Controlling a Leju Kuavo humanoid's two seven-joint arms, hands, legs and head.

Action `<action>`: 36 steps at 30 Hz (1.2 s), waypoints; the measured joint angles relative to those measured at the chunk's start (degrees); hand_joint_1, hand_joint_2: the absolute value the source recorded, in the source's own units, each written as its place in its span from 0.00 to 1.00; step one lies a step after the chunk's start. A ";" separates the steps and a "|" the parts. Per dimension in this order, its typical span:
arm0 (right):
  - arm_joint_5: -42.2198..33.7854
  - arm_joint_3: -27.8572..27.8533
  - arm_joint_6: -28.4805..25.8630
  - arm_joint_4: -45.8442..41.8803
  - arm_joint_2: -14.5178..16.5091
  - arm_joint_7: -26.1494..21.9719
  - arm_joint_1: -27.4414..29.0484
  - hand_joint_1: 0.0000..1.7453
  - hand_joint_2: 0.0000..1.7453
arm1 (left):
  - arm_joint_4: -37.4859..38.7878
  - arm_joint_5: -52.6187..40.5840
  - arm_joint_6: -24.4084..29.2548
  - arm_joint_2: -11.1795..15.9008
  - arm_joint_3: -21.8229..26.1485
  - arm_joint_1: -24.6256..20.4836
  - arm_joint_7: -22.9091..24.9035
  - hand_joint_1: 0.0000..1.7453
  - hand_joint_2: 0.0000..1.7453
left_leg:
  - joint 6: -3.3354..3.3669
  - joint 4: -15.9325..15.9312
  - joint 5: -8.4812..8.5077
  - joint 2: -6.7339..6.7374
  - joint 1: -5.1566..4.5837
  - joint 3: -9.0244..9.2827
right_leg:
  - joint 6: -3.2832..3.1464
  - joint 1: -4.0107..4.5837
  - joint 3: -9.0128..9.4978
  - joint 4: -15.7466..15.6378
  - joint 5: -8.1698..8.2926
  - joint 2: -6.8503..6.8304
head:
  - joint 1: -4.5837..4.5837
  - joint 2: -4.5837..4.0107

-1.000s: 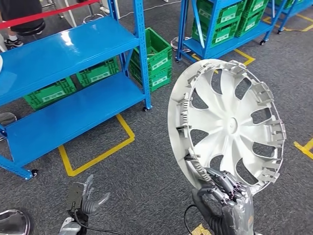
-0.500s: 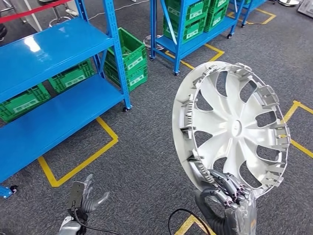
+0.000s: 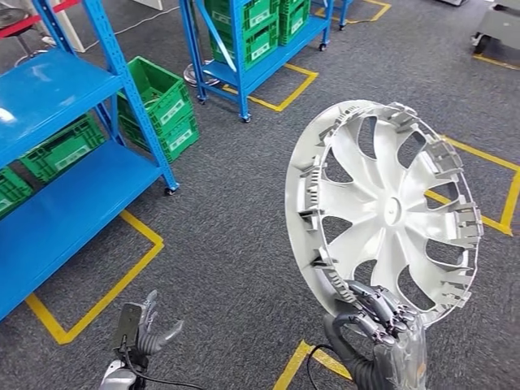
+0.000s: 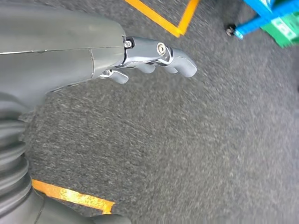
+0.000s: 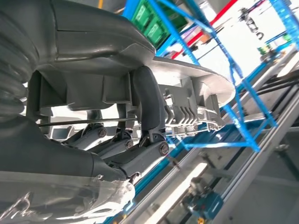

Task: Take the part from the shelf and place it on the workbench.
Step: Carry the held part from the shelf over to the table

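Observation:
The part is a large silver wheel cover (image 3: 385, 210) with curved spokes and clips around its rim. It stands upright in the air at the right of the head view, its inner face toward me. My right hand (image 3: 377, 321) grips its lower rim from below. The right wrist view shows that hand's fingers (image 5: 150, 109) clamped over the wheel cover's rim (image 5: 197, 86). My left hand (image 3: 140, 331) hangs low at the lower left, fingers apart and holding nothing. Its fingers (image 4: 159, 56) hover over grey carpet in the left wrist view.
A blue shelf rack (image 3: 58, 154) stands at the left with green crates (image 3: 161, 106) beneath and beside it. A second blue rack (image 3: 251, 45) with green crates stands at the back. Yellow floor lines (image 3: 98, 301) mark bays on the grey carpet.
The whole scene has slid left as my view turned right. The blue shelf rack lies farther left now. The wheel cover and both hands hold the same places in the view.

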 joint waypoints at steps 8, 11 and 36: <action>31.24 -9.90 -2.73 -3.06 0.93 9.16 8.91 1.00 1.00 | 0.07 -0.05 4.40 0.38 0.47 -1.20 0.89 0.00 1.00 | 1.84 -8.38 2.47 -0.61 0.33 3.58 | 2.52 0.00 -3.16 3.97 -1.82 -1.25 | 0.38 0.01; 31.45 -12.29 -3.72 -3.96 1.10 9.37 10.01 1.00 1.00 | 0.09 -0.10 4.45 0.76 0.85 -1.26 0.92 0.00 1.00 | 2.11 -8.36 2.36 1.65 0.10 3.62 | 3.17 -0.11 -7.82 14.55 -6.92 -4.45 | 0.71 0.00; 31.43 -20.67 -4.57 -13.29 6.61 7.09 23.91 1.00 1.00 | 0.35 -0.91 4.98 0.16 1.50 -0.69 1.46 0.00 1.00 | 0.82 -8.07 1.76 -1.24 0.06 3.78 | 1.70 -0.19 -0.24 0.56 -0.84 1.71 | -0.25 0.01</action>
